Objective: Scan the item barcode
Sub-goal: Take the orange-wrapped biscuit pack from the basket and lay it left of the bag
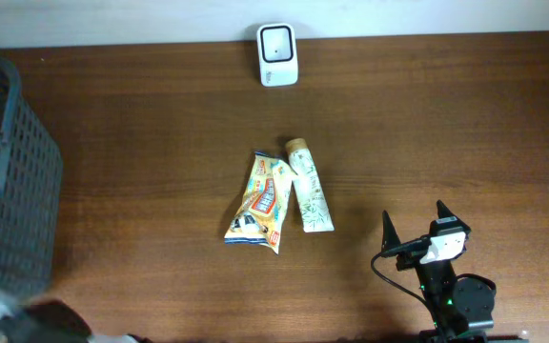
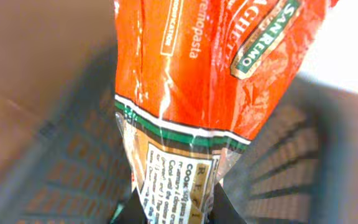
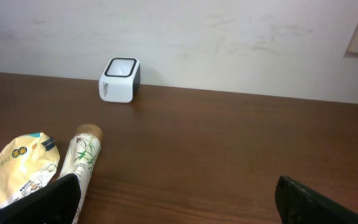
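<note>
Two claws, one item in hand. Got left claw clamped on orange San Remo pasta packet. Printed end seam pinched between both fingers, rest of packet running straight out ahead of the claw and filling the left wrist view. Grey mesh basket walls either side of the claw and beyond the packet. Contact with basket floor: can't tell. Overhead: same basket at far left of table, left arm only a blur in the bottom-left corner, claw itself unreadable there.

Mid-table: yellow snack pouch and green-print tube lying flat side by side, touching or nearly so, ahead and left of right claw. White scanner further out ahead-left of that claw, up against the back wall, well apart from both claws.

Right claw jaws spread wide, nothing between them, bare wood ahead. Right wrist view: pouch and tube just past the finger at frame left, scanner far ahead beyond them.
</note>
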`<act>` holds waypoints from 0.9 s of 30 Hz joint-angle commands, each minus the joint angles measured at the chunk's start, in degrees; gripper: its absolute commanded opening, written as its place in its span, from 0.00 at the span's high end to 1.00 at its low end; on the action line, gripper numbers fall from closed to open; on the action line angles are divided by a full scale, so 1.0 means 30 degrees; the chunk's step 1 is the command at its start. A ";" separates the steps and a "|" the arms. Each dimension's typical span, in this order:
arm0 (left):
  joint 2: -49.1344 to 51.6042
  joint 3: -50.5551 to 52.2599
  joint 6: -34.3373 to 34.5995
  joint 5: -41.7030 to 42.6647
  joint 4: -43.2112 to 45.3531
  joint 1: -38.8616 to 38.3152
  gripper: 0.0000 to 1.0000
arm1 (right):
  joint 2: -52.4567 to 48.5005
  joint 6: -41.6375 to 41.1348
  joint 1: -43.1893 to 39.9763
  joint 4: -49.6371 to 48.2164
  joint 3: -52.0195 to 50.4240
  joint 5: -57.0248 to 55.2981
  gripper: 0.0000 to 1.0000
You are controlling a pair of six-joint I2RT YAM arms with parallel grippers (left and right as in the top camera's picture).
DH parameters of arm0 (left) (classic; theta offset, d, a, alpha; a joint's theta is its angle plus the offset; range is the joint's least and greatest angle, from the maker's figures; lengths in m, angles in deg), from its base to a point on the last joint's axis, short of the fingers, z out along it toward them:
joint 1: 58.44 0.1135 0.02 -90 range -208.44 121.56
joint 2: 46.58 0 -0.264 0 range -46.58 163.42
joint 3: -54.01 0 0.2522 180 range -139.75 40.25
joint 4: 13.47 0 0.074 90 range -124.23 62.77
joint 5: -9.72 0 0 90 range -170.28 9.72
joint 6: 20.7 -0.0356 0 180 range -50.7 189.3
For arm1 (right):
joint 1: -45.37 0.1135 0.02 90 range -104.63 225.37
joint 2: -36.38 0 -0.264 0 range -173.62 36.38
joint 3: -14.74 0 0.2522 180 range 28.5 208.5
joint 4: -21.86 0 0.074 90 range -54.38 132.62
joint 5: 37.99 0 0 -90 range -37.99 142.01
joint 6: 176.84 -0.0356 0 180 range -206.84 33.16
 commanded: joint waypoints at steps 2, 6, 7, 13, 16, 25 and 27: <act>-0.4918 -0.0641 0.0991 0.5093 -0.1428 -0.2346 1.00 | 0.0080 -0.0073 -0.0095 0.0007 -0.0168 -0.0029 0.01; -0.5093 -0.0423 0.1494 0.4058 -0.3096 -0.7672 1.00 | 0.0080 -0.0073 -0.0095 0.0007 -0.0168 -0.0029 0.01; -0.4605 -0.0051 0.2754 0.1399 -0.4233 -0.9821 1.00 | 0.0080 -0.0073 -0.0095 0.0007 -0.0168 -0.0029 0.01; -0.0590 0.5297 0.6776 0.0138 -0.4102 -1.5234 1.00 | 0.0080 -0.0073 -0.0095 0.0007 -0.0168 -0.0029 0.01; 0.2193 0.7482 0.8269 0.0131 -0.2244 -1.6648 1.00 | 0.0080 -0.0073 -0.0095 0.0007 -0.0168 -0.0029 0.01; 0.6921 0.7978 0.9770 0.0219 -0.1311 -1.8739 0.02 | 0.0080 -0.0080 -0.0095 0.0007 -0.0168 -0.0029 0.01; 0.6914 0.7562 0.9763 0.0663 -0.1479 -1.8724 0.01 | 0.0080 -0.0073 -0.0095 0.0007 -0.0168 -0.0029 0.01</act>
